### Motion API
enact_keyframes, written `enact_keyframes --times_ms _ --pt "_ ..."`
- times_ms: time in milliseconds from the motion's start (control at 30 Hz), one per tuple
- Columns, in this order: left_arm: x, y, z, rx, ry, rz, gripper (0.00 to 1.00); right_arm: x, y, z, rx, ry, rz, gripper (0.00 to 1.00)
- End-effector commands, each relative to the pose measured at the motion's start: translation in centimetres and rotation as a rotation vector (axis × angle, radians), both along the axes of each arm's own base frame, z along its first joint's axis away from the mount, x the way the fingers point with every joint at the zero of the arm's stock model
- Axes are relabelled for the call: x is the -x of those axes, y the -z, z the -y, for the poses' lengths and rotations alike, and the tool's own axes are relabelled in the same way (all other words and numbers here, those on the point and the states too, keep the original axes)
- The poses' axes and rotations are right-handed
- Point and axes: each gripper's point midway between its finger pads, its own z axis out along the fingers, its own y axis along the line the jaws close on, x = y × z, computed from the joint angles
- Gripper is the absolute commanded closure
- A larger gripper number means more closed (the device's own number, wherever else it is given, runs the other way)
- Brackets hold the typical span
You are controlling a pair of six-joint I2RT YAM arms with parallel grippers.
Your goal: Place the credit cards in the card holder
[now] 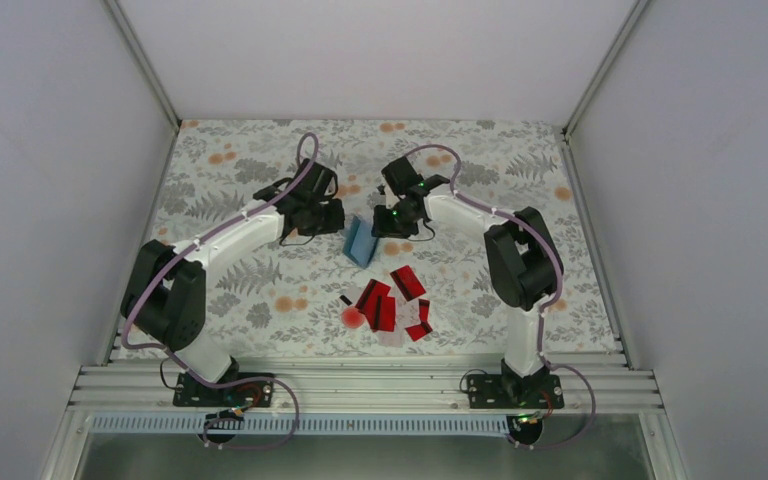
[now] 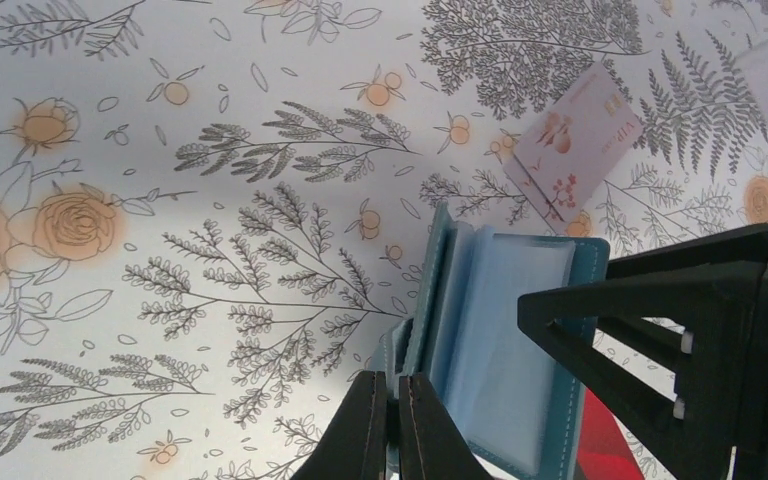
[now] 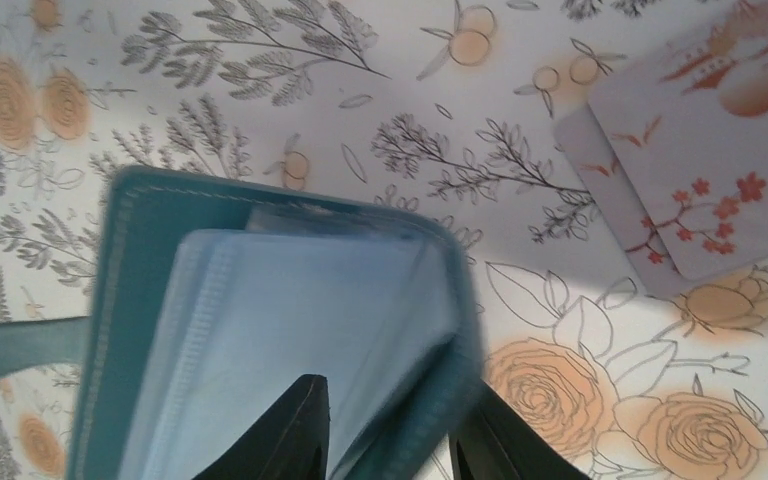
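Grippers flank the teal-blue wallet-like card holder (image 1: 360,242) beyond the flat red credit cards (image 1: 392,298), seemingly baring its sleeves: left gripper (image 2: 393,392) clamped on one cover, right gripper (image 3: 390,400) half-closed astride the other, grip unclear.

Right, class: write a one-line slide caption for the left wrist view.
Left gripper pinches one cover of the open teal card holder; pale pink card beyond.
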Motion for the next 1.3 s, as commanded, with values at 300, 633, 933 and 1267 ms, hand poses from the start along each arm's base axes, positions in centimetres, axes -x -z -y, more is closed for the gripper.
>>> enact_keyframes --times_ms 300,633,933,1267 --pt "-0.5 0.0 -1.0 -0.037 -0.057 -0.008 0.98 0.8 -0.5 0.4 0.011 -0.011 0.006 0.67" --pt "-0.2 1.5 -1.6 -0.055 -0.069 -0.047 0.98 1.5 0.0 0.0 -0.020 -0.034 -0.015 0.90" --pt "0.1 3.7 -4.0 -0.139 -0.104 -0.101 0.97 1.0 0.1 -0.4 -0.024 -0.044 -0.009 0.96" --pt "0.5 -0.4 -4.3 -0.156 -0.074 -0.047 0.45 0.6 0.0 -0.8 -0.028 -0.052 -0.006 0.96"
